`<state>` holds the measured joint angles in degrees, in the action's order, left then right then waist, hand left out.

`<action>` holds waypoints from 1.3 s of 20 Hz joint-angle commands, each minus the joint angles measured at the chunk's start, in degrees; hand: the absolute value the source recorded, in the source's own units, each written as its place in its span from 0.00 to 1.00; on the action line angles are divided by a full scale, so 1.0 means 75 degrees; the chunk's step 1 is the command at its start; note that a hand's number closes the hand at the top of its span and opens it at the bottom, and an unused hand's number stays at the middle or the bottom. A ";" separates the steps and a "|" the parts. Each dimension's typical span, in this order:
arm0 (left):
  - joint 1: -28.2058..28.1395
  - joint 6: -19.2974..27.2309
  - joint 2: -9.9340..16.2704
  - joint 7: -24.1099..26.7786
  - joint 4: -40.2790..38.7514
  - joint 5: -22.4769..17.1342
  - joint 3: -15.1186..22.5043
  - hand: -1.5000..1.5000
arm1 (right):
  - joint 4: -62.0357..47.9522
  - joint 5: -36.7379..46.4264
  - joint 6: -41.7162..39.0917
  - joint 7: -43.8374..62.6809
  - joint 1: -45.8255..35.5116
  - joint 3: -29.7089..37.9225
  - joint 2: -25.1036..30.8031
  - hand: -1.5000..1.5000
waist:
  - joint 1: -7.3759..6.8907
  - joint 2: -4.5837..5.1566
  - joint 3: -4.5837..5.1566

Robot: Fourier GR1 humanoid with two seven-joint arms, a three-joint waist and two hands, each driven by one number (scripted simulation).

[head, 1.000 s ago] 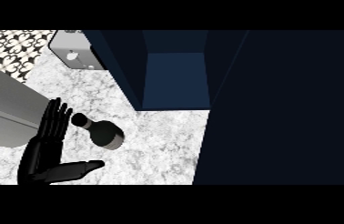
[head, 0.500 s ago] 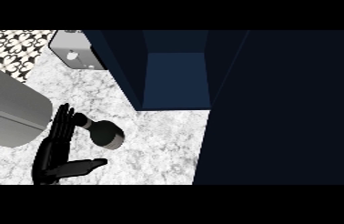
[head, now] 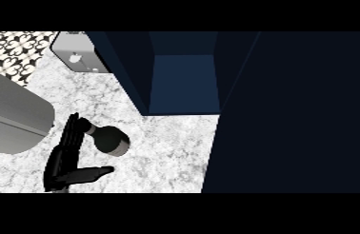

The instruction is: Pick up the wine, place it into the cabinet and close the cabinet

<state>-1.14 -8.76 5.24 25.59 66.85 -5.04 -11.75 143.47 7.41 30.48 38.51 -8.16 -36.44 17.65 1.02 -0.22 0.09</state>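
Note:
The wine bottle (head: 107, 139) is dark and stands on the marble counter (head: 169, 147), seen from steeply above, with its neck slanting toward the upper left. My left hand (head: 63, 165) comes in at the lower left, open, with straight fingers (head: 70, 133) pointing up right against the left side of the bottle's neck and the thumb stretched right below the bottle. The dark blue cabinet (head: 184, 83) stands open at the top middle, its inside bare. My right hand does not show.
The cabinet's dark door (head: 285, 114) fills the whole right side. A grey rounded object stands at the left edge, just left of my hand. A grey metal box (head: 76, 54) and patterned tiles (head: 20, 48) sit at the top left.
My left hand has moved right and a little up, from beside the grey object to the bottle's neck. The bottle has not moved.

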 commanded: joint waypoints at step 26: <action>0.1956 -0.0532 -0.0201 0.1761 -0.3274 -0.0266 -0.0235 1.00 | 0.1449 0.0855 0.0460 0.0062 0.0593 -0.0408 0.0865 0.00 | -0.0013 -0.0005 -0.0007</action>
<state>11.65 -15.13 5.01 39.33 41.76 -7.37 -14.03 143.48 7.96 34.37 35.50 -6.94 -39.44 21.97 1.04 -0.23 0.06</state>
